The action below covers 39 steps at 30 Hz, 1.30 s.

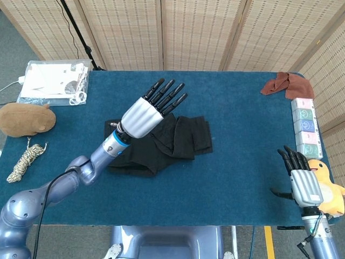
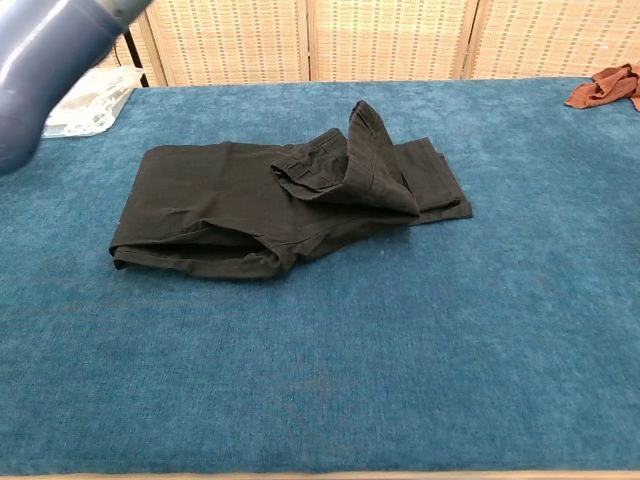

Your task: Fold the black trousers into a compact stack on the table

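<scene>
Trousers (image 1: 161,141) lie bunched and half-folded mid-table (image 1: 232,172), upper layer rumpled. Left hand (image 1: 151,110) above them, fingers spread, holding nothing. Right hand (image 1: 299,178) at the table's near right edge, fingers apart, empty.

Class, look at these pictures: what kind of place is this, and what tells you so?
Probably a robot test room: a blue table fenced by wicker screens, with props such as a plush duck at its edge.

table (image 1: 232,167): blue cloth | black trousers (image 2: 270,205) | rust rag (image 1: 285,84)
</scene>
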{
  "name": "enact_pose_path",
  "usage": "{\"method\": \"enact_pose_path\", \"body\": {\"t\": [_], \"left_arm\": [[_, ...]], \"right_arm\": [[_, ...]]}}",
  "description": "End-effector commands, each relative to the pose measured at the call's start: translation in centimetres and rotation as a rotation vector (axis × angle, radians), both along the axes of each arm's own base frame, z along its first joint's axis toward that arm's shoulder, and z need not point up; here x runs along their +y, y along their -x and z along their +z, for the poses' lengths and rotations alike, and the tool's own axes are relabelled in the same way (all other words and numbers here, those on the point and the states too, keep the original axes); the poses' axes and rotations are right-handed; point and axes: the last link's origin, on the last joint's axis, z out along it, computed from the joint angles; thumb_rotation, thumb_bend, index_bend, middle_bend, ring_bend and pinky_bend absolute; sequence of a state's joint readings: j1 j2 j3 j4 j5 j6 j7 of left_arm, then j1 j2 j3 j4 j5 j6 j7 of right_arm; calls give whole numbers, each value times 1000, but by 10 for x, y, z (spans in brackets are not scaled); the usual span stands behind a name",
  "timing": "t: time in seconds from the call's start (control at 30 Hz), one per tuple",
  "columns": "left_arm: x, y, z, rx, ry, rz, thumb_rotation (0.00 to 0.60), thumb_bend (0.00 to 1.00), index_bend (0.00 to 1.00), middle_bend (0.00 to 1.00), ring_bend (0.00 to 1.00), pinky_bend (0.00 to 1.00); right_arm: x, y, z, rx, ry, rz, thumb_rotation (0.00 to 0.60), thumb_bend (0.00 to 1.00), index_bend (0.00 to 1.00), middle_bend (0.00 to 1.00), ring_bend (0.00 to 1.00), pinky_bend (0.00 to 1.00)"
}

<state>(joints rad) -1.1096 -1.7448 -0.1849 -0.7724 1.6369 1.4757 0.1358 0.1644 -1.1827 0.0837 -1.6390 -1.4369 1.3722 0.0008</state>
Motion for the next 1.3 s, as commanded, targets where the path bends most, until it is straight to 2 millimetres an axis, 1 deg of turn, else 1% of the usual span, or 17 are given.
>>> {"method": "enact_pose_path", "body": {"t": [0.03, 0.13, 0.2, 0.27, 0.3, 0.37, 0.43, 0.53, 0.6, 0.63, 0.8, 0.83, 0.97, 1.03, 1.17, 1.3], "left_arm": [[-1, 20, 7, 30, 20, 23, 600, 348, 0, 0, 0, 173], [-2, 43, 10, 78, 47, 60, 600, 348, 0, 0, 0, 173], [-3, 65, 8, 132, 94, 105, 600, 348, 0, 0, 0, 173], [-5, 79, 5, 164, 121, 131, 600, 348, 0, 0, 0, 173], [-7, 91, 2, 186, 145, 155, 600, 348, 0, 0, 0, 173], [-16, 123, -14, 223, 249, 249, 600, 348, 0, 0, 0, 173], [-22, 137, -21, 229, 298, 285, 600, 348, 0, 0, 0, 173], [-28, 150, -25, 235, 336, 299, 600, 348, 0, 0, 0, 173], [-32, 158, -25, 245, 343, 298, 600, 348, 0, 0, 0, 173], [-36, 169, -23, 265, 344, 308, 600, 348, 0, 0, 0, 173], [-45, 201, -12, 285, 366, 348, 600, 346, 0, 0, 0, 173], [-51, 220, -5, 294, 390, 382, 600, 337, 0, 0, 0, 173], [-58, 240, 5, 299, 407, 398, 600, 309, 0, 0, 2, 173], [-67, 260, 14, 295, 403, 428, 600, 308, 0, 0, 14, 173], [-68, 273, 14, 313, 404, 460, 600, 307, 0, 0, 25, 173], [-68, 280, 9, 345, 405, 481, 600, 307, 0, 0, 28, 173]], "right_arm": [[0, -1, -1, 1, -3, 1, 600, 31, 0, 0, 0, 0], [0, -1, -3, 4, -8, 1, 600, 31, 0, 0, 0, 0], [0, -2, -4, 6, -13, 3, 600, 31, 0, 0, 0, 0], [0, -2, -6, 7, -18, 3, 600, 31, 0, 0, 0, 0], [0, -2, -7, 8, -22, 4, 600, 31, 0, 0, 0, 0], [-1, -2, -9, 10, -33, 4, 600, 31, 0, 0, 0, 0], [-1, -3, -10, 12, -33, 4, 600, 31, 0, 0, 0, 0], [-1, -2, -10, 14, -34, 3, 600, 31, 0, 0, 0, 0], [-1, -2, -10, 14, -33, 2, 600, 31, 0, 0, 0, 0], [-1, -2, -10, 13, -31, 1, 600, 31, 0, 0, 0, 0], [-1, -2, -8, 12, -24, 2, 600, 31, 0, 0, 0, 0], [-1, -2, -8, 12, -24, 3, 600, 31, 0, 0, 0, 0], [-1, -3, -8, 12, -25, 3, 600, 31, 0, 0, 0, 0], [-1, -3, -10, 12, -31, 5, 600, 31, 0, 0, 0, 0], [-1, -5, -12, 9, -36, 11, 600, 31, 0, 0, 0, 0], [-1, -7, -13, 8, -39, 16, 600, 31, 0, 0, 0, 0]]}}
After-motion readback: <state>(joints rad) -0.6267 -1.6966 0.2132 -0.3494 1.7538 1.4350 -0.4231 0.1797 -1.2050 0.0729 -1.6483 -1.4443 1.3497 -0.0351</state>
